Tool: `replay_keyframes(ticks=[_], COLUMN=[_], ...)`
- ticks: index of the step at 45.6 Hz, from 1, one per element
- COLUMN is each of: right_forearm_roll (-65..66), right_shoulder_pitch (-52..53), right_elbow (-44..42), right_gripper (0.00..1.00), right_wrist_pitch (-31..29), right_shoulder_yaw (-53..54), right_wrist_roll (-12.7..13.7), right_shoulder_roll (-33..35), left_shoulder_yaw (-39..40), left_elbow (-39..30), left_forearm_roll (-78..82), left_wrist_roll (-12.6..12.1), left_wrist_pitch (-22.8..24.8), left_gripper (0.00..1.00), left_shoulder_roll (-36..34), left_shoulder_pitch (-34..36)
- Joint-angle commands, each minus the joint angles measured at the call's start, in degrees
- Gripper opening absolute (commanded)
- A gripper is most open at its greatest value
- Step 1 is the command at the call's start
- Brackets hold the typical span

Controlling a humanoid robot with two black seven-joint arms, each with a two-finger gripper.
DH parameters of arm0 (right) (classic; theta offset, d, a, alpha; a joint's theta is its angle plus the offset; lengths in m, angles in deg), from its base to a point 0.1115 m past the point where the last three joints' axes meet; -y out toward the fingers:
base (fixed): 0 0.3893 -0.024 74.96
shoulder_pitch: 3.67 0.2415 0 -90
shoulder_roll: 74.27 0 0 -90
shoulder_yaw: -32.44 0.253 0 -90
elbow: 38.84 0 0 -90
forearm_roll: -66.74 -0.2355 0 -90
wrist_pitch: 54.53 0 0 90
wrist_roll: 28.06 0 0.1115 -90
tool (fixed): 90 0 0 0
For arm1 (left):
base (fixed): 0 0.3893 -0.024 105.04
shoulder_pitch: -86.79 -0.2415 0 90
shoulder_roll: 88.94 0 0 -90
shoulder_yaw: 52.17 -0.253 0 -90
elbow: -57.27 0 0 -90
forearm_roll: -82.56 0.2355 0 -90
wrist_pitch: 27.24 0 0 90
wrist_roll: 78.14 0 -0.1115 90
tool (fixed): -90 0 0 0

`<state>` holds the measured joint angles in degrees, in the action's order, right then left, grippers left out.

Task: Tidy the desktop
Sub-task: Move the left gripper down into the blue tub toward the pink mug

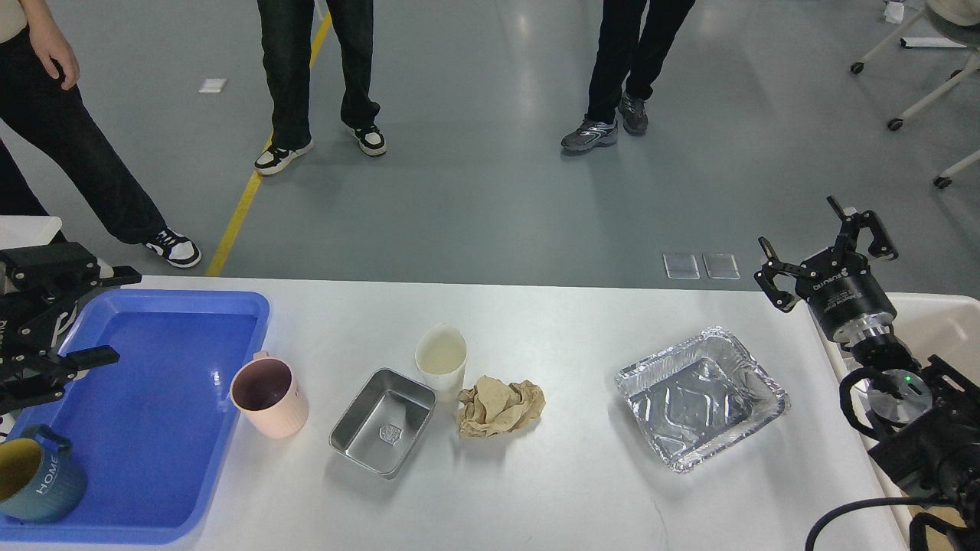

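Note:
The white desktop [551,321] holds a pink cup [269,398], a small steel tray [383,422], a white paper cup [442,360], a crumpled ball of brown paper [501,408] and a foil tray [703,396]. My left gripper [122,314] is open and empty at the far left, over the back left corner of the blue tray [164,428]. My right gripper [815,245] is open and empty, raised above the desktop's back right corner, behind the foil tray.
A teal mug marked HOME [34,482] stands in the blue tray's front left corner. A cream-white bin [945,321] sits past the desktop's right edge under my right arm. Three people stand on the floor behind the desktop.

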<state>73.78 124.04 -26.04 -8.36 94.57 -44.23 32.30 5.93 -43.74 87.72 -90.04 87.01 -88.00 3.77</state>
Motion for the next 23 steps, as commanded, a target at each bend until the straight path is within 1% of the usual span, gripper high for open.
replay_keyframes(ticks=[1, 5, 15, 19, 23], right_forearm_roll=[0.0, 0.0, 0.0, 0.0, 0.0], right_shoulder_pitch=[0.2, 0.3, 0.4, 0.4, 0.4], right_elbow=[0.0, -0.1, -0.1, 0.0, 0.0], right_gripper=[1.0, 1.0, 1.0, 1.0, 1.0], right_wrist_pitch=[0.1, 0.1, 0.1, 0.1, 0.0], right_shoulder_yaw=[0.0, 0.0, 0.0, 0.0, 0.0], right_wrist_roll=[0.0, 0.0, 0.0, 0.0, 0.0], right_shoulder_roll=[0.0, -0.1, -0.1, -0.1, -0.1], left_shoulder_yaw=[0.3, 0.3, -0.7, -0.7, -0.6], left_elbow=[0.0, 0.0, 0.5, 1.4, 2.5], left_forearm_roll=[-0.4, -0.4, 0.2, 0.8, 4.1], left_wrist_roll=[0.0, -0.1, -0.1, -0.1, -0.2], left_wrist_pitch=[4.0, 5.4, 5.5, 4.2, 0.8], left_gripper=[0.97, 0.97, 0.97, 0.96, 0.96], left_shoulder_roll=[-2.7, -2.8, -2.4, -1.9, -1.2], left_shoulder_pitch=[0.2, 0.2, 0.1, 0.2, 0.1])
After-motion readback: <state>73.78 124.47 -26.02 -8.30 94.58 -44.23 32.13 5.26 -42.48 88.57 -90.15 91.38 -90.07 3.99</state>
